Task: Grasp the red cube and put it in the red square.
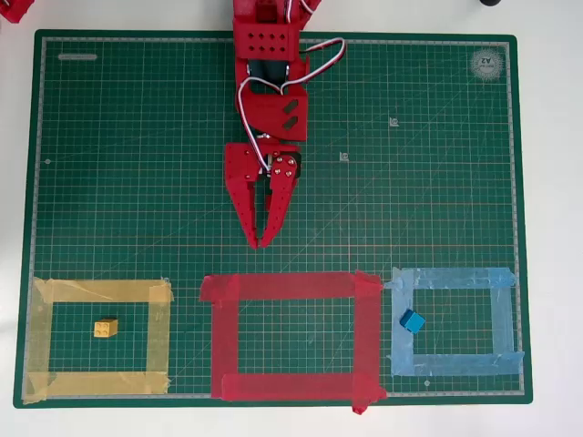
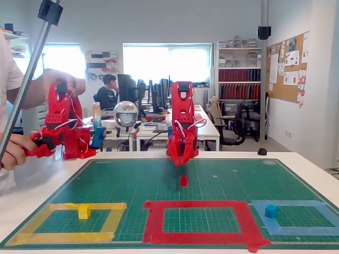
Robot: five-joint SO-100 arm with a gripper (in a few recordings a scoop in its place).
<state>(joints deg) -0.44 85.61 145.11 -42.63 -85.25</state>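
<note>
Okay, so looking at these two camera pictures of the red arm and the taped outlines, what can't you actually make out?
- The small red plastic cube: on the green cutting mat in the fixed view; from overhead the red two-finger gripper covers that spot.
- Whether the fingers touch the cube: no, the fixed view shows a gap.
- The red tape rectangle: its lower right corner overhangs the mat edge.
- The arm's base: cut off by the overhead view's top edge.
- The mat's round corner logo: too small to read.
</note>
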